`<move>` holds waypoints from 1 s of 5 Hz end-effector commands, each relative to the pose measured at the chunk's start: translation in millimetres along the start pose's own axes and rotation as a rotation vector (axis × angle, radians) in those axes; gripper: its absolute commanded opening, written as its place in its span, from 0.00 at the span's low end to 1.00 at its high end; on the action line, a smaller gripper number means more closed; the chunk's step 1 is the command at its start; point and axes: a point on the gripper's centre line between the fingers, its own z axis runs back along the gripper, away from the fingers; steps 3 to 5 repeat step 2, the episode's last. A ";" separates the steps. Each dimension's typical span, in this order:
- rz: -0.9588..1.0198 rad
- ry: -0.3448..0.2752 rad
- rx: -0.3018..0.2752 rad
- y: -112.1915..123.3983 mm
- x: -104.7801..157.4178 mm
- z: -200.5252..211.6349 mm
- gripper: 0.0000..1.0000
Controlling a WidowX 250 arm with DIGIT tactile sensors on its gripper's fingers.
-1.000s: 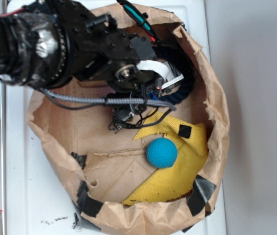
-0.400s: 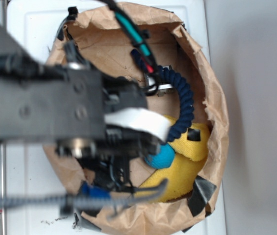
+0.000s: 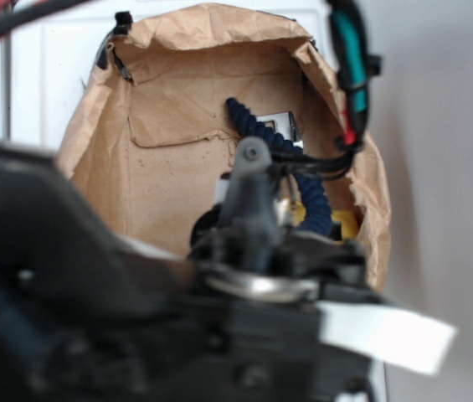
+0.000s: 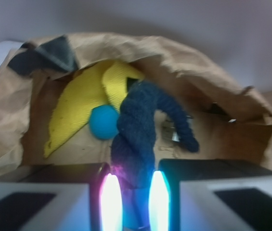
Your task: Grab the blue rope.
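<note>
Paper bag [image 4: 213, 82] interior: blue rope [image 4: 138, 125] clamped between tool [image 4: 131, 202] fingers

lab test rig | white tabletop [image 3: 60, 67] (plain) | taped paper bag [image 3: 177, 75] as bin

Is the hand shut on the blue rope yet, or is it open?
Shut on it. In the wrist view the blue rope runs down between the two fingers of the hand, which press its near end from both sides.
</note>
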 end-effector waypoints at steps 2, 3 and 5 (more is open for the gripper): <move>0.057 -0.040 0.081 37.3 -7.5 7.0 0.00; 0.057 -0.040 0.081 37.3 -7.5 7.0 0.00; 0.057 -0.040 0.081 37.3 -7.5 7.0 0.00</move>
